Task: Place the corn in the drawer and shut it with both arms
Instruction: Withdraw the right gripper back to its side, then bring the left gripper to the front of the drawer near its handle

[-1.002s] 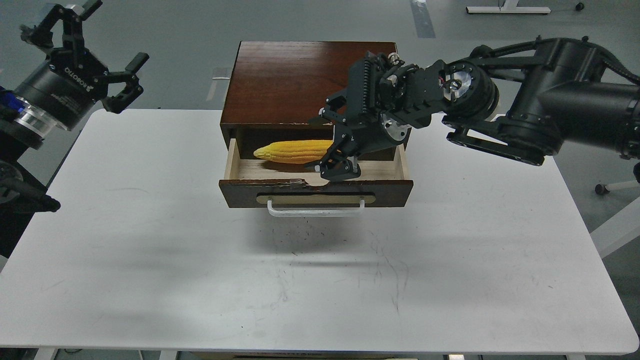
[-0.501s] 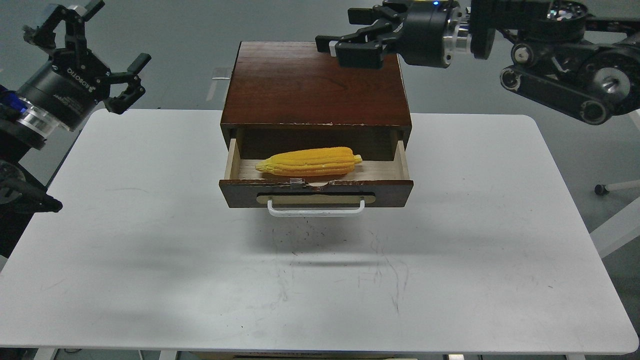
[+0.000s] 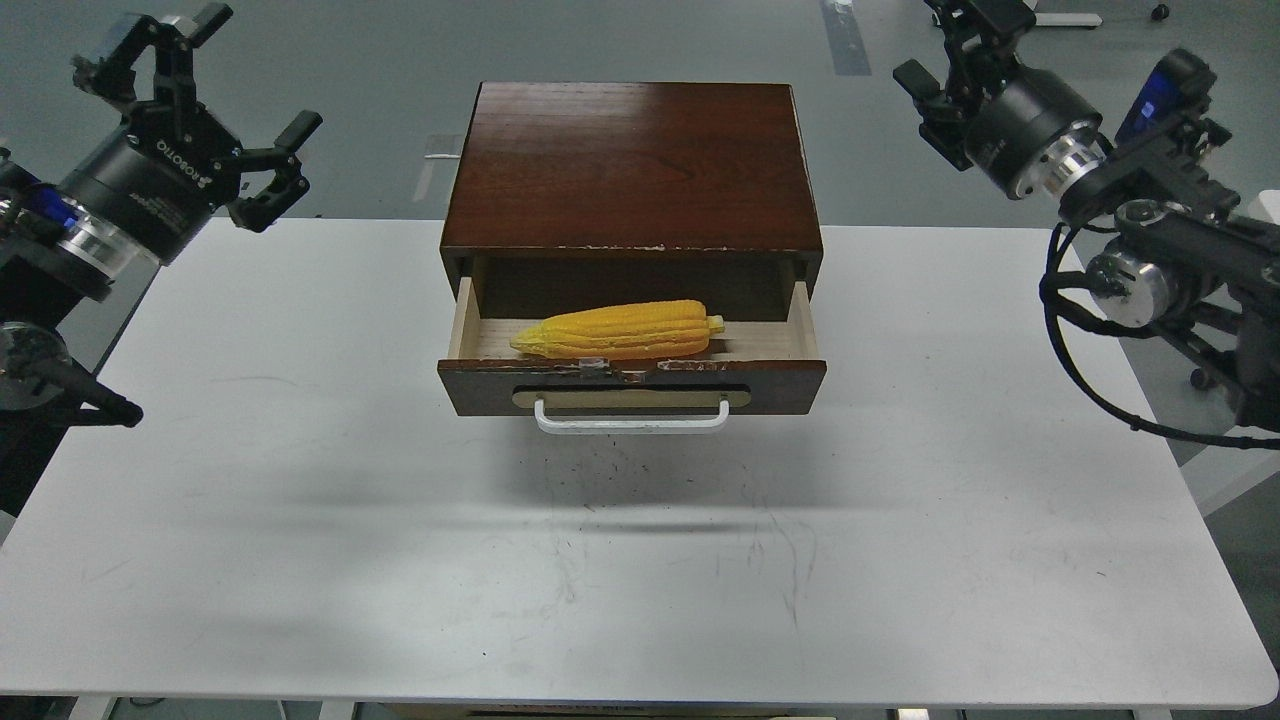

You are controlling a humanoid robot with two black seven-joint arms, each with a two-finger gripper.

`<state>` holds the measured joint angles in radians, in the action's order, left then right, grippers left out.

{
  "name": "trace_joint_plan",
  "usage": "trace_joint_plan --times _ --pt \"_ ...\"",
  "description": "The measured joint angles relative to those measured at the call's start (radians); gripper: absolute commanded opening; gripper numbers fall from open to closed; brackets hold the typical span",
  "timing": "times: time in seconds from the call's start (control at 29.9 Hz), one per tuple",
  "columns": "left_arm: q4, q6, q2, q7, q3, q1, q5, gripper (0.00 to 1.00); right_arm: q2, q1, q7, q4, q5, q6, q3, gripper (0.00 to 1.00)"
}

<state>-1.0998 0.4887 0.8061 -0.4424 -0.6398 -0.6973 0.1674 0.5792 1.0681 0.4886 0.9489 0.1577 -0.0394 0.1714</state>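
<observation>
The yellow corn (image 3: 620, 330) lies lengthwise inside the open drawer (image 3: 480, 385), its tapered end to the left. The drawer has a dark brown front, a chipped top edge and a white bar handle (image 3: 632, 420), and it is pulled out of the brown wooden cabinet (image 3: 632, 160). My left gripper (image 3: 255, 85) is open and empty, raised above the table's far left corner. My right gripper (image 3: 948, 45) is open and empty, raised high to the right of the cabinet, its top cut off by the frame edge. Neither gripper touches the drawer.
The cabinet stands at the back middle of the white table (image 3: 300, 450). The table surface in front of it shows scuff marks. A white stand leg (image 3: 1235, 450) lies beyond the table's right edge.
My right arm let go of the corn, lifted out of the drawer and swung away to the far right. The corn now lies free in the drawer. My left gripper shifted slightly right.
</observation>
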Motion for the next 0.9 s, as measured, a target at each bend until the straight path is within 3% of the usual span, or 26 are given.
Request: trace_joint_plan --times 0.13,0.37,0.57,0.9 --pt "-0.001 0.0 0.001 -0.039 -0.002 -0.005 0.098 1.0 -0.009 -0.122 0.0 -0.083 -0.111 -0.073 0.054 0.99" --pt "-0.086 0.0 0.008 -0.046 -0.011 -0.05 0.361 0.93 -0.041 -0.233 0.0 -0.198 -0.136 -0.112 0.063 0.99" --pt "-0.243 0.0 -0.004 -0.047 -0.052 -0.093 0.541 0.68 -0.042 -0.241 0.0 -0.208 -0.136 -0.12 0.061 0.99" --pt "-0.531 0.0 -0.092 -0.047 -0.048 -0.11 0.822 0.67 -0.042 -0.243 0.0 -0.208 -0.133 -0.121 0.048 0.99"
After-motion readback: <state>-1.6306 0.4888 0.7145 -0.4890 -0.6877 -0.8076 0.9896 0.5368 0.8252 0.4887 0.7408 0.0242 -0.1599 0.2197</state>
